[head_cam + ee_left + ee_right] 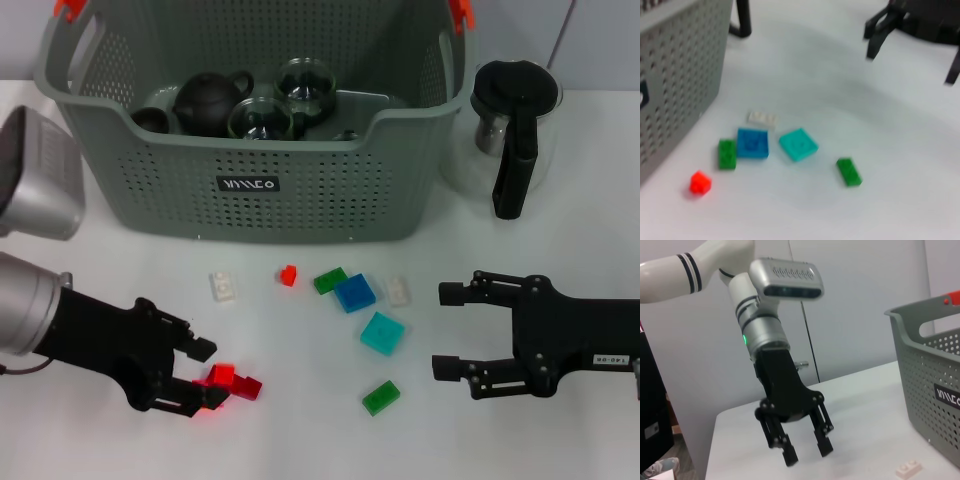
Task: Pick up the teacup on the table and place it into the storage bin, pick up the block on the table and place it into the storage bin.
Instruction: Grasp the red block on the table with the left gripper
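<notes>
Storage bin [300, 190], grey and perforated with orange clips at its handles, stands at the back of the white table [300, 440] in the head view and holds a dark teapot [210, 100], a small dark teacup [152, 118] and glass cups [262, 118]. A glass kettle [508, 135] stands just beside the bin on the robot's right. In front of the bin lie loose blocks: white, small red, green, blue, turquoise and another green. Low on the left, the left gripper [200, 375] has its fingers spread above red blocks [233, 381], holding nothing. On the right, the right gripper [450, 330] hovers over the table with fingers wide apart, holding nothing.

Left wrist view: bin wall, the scattered blocks, the right gripper farther off.

Right wrist view: the left gripper [802, 447] with fingers apart above the table, a white block [907, 469] near the bin
</notes>
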Controlling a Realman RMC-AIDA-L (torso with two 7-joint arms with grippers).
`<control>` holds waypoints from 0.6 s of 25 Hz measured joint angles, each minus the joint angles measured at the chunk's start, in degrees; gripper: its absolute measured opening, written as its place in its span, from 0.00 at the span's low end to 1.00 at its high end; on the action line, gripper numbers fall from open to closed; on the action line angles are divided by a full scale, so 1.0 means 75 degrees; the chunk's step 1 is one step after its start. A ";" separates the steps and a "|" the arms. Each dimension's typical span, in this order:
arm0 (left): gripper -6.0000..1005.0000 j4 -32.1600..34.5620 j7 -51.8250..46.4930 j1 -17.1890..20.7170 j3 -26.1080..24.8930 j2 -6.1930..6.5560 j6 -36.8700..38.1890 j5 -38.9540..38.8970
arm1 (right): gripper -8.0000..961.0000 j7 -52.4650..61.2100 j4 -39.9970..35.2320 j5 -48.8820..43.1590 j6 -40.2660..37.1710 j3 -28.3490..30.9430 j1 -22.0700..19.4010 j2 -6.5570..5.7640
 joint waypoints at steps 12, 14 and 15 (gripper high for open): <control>0.57 -0.0345 -0.0351 -0.0029 0.1022 -0.0089 -0.0606 0.0936 | 0.95 -0.0009 0.0031 0.0000 -0.0019 0.0034 -0.0050 0.0016; 0.57 -0.0345 -0.0349 0.0041 0.1309 -0.0090 -0.0967 0.0977 | 0.95 -0.0051 0.0082 0.0000 0.0001 0.0039 -0.0057 0.0017; 0.57 -0.0350 -0.0338 0.0087 0.1465 -0.0090 -0.1153 0.0982 | 0.95 -0.0076 0.0118 0.0000 0.0003 0.0041 -0.0060 0.0016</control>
